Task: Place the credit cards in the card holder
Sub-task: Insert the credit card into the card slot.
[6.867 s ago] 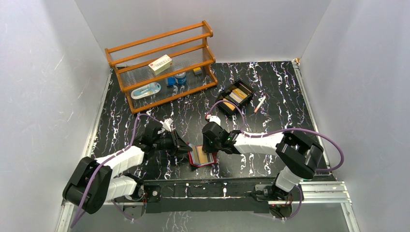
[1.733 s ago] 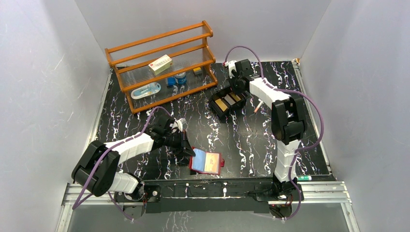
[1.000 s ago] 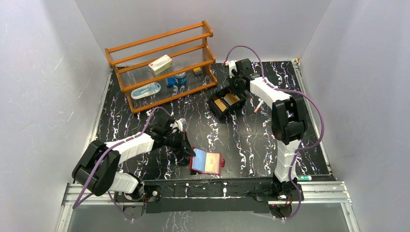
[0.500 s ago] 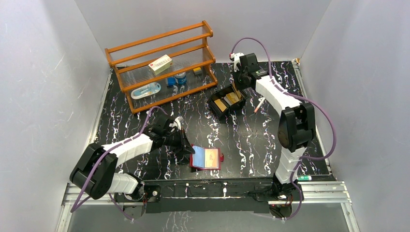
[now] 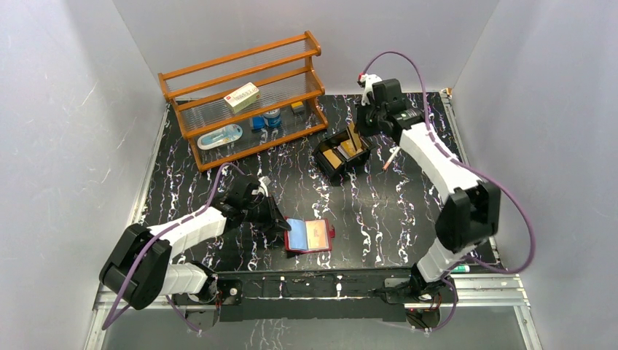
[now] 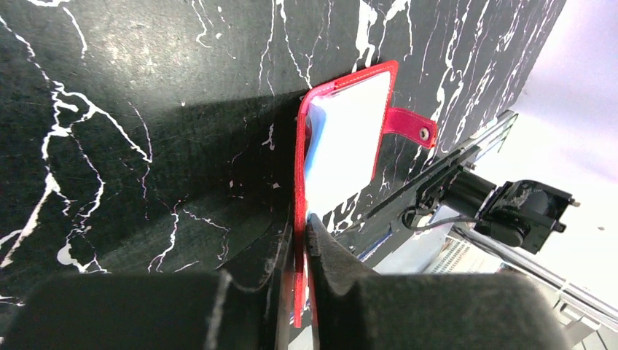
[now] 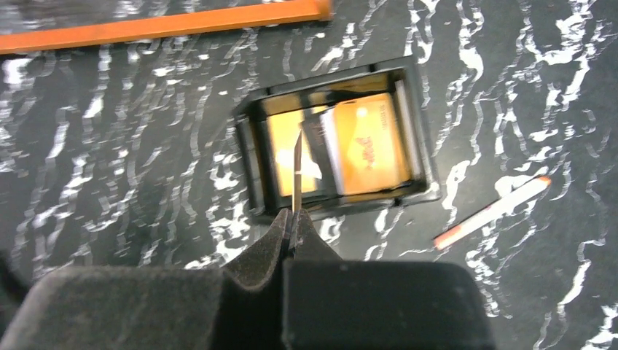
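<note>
The red card holder [image 5: 310, 237] lies open near the table's front edge, and its snap tab [image 6: 408, 127] points right. My left gripper [image 5: 280, 222] is shut on the holder's left edge, and the red edge [image 6: 299, 182] runs between the fingers [image 6: 328, 251]. At the back, my right gripper [image 5: 362, 130] is shut on a credit card [image 7: 297, 171] seen edge-on. It holds the card upright just above the black tray [image 7: 248, 153]. An orange card [image 7: 368, 142] and a gold one [image 7: 280, 142] lie inside the tray [image 5: 321, 157].
A wooden shelf rack [image 5: 218, 135] stands at the back left, with a cream box [image 5: 242, 96], small cans and a blue-white packet on it. A white and orange pen [image 5: 391, 157] [image 7: 492, 211] lies just right of the tray. White walls close in three sides.
My right gripper has moved toward the back of the table and lifted a card on edge out of the tray. The left arm has stayed nearly in place while keeping hold of the holder's edge.
</note>
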Robot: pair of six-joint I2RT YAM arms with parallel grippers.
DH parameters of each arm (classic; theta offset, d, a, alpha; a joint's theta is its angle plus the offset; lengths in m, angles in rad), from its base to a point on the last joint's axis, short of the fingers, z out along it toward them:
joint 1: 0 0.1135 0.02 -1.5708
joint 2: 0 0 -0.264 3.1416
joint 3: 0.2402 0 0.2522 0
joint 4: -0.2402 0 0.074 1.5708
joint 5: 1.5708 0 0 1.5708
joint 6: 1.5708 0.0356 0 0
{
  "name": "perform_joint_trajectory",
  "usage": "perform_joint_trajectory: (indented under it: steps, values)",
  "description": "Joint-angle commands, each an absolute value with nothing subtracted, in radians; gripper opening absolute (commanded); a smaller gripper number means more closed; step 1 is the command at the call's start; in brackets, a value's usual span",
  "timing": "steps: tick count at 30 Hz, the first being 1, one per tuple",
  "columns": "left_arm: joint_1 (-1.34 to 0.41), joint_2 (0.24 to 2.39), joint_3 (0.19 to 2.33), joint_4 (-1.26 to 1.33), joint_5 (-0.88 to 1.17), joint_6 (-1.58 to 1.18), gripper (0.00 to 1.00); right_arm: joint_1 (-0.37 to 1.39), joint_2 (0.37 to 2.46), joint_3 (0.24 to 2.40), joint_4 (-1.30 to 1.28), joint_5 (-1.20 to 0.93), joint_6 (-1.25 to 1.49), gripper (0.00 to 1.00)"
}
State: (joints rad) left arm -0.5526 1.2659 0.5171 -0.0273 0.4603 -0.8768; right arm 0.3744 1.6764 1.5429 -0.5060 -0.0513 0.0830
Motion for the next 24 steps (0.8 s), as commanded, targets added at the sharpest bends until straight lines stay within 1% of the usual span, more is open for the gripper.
perform_joint_trajectory:
  steps: [1,6,11,14,19,20,24]
  values:
    - [-0.55,1.256,0.525,-0.054,0.416,-0.868,0.13,0.443,1.492,1.413,-0.433,-0.135,0.263,0.0]
    - [-0.551,1.217,0.515,-0.101,0.387,-0.854,0.22,0.526,1.345,1.216,-0.329,-0.164,0.403,0.0]
    - [-0.55,1.195,0.521,-0.157,0.364,-0.826,0.23,0.623,1.239,1.032,-0.215,-0.174,0.583,0.0]
    - [-0.55,1.192,0.497,-0.137,0.374,-0.833,0.18,0.709,1.195,0.908,-0.129,-0.162,0.681,0.0]
    - [-0.549,1.207,0.481,-0.122,0.38,-0.838,0.02,0.806,1.164,0.731,0.034,-0.151,0.819,0.0]
    - [-0.55,1.21,0.477,-0.117,0.38,-0.839,0.0,0.813,1.163,0.701,0.066,-0.149,0.84,0.0]
    - [-0.55,1.222,0.456,-0.108,0.372,-0.845,0.0,0.85,1.176,0.622,0.165,-0.14,0.899,0.0]
